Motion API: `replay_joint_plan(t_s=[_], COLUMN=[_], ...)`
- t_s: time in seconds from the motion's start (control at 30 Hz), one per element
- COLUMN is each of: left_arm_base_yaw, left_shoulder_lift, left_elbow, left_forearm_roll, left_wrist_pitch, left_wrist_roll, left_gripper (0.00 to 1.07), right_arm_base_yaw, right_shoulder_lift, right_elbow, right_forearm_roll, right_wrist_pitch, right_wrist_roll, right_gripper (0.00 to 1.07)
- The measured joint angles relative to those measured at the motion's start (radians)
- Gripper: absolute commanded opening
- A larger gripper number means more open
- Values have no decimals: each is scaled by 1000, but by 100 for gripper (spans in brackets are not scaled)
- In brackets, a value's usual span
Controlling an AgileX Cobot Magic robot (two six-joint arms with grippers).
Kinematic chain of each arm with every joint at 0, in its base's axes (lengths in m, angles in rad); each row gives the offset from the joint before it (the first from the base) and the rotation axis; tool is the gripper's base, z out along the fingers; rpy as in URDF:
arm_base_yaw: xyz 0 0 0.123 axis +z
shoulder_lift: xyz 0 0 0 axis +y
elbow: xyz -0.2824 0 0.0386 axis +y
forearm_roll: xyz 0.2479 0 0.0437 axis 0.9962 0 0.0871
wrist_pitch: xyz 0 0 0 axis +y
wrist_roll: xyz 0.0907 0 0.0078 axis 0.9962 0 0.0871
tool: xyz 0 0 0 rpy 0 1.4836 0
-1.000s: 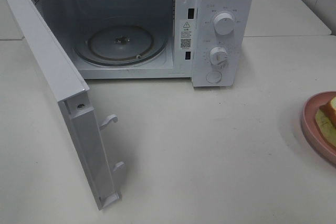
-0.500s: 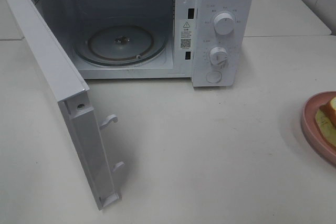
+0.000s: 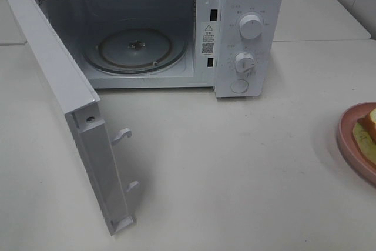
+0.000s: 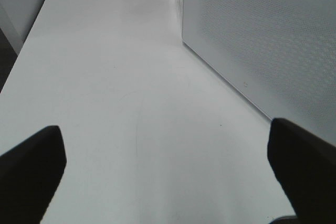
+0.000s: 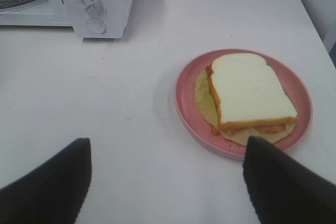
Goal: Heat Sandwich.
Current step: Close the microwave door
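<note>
We see the square white-bread sandwich (image 5: 251,95) lying on a round pink plate (image 5: 185,94) on the white table (image 3: 235,163), well to the right of the white microwave (image 3: 249,33) — its door (image 3: 70,104) swung wide, the glass turntable (image 3: 135,48) bare. Our left gripper (image 4: 168,174) and right gripper (image 5: 167,174) both stand spread wide above the table, grasping nothing.

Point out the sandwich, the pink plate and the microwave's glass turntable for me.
sandwich (image 5: 251,95): right wrist view, middle of the top bread slice.
pink plate (image 5: 185,98): right wrist view, bare rim on the microwave side.
glass turntable (image 3: 111,51): exterior high view, clear glass left of its hub, inside the open microwave.
</note>
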Motion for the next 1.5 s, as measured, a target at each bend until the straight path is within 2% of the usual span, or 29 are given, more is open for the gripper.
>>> replay_joint_plan(t_s=[0.27,0.5,0.53,0.57,0.67,0.7,0.73,0.8,0.83,0.87,0.9,1.03,1.17,1.5], left_arm_base_yaw=[0,0,0,0,0,0,0,0,0,0,0,0,0,0], left_shoulder_lift=[0,93,134,134,238,238,260,319,374,374,405,523,664,911], left_elbow=[0,-47,-48,-48,-48,-48,-48,-48,-48,-48,-48,-48,-48,-48], left_forearm_roll=[-18,-18,-15,-15,-7,-7,-7,-7,-7,-7,-7,-7,3,5], left_wrist_pitch=[0,-67,-106,-106,-185,-185,-198,-228,-259,-259,-272,-361,-547,-870], left_wrist_roll=[0,0,0,0,0,0,0,0,0,0,0,0,0,0], left_gripper=[104,90,81,81,61,61,45,27,10,10,1,0,0,0], right_arm_base_yaw=[0,0,0,0,0,0,0,0,0,0,0,0,0,0], right_shoulder_lift=[0,0,0,0,0,0,0,0,0,0,0,0,0,0], right_elbow=[0,0,0,0,0,0,0,0,0,0,0,0,0,0], right_forearm_roll=[0,0,0,0,0,0,0,0,0,0,0,0,0,0], right_wrist_pitch=[0,0,0,0,0,0,0,0,0,0,0,0,0,0], right_wrist_roll=[0,0,0,0,0,0,0,0,0,0,0,0,0,0], right_gripper=[76,76,76,76,76,76,76,76,76,76,76,76,76,76])
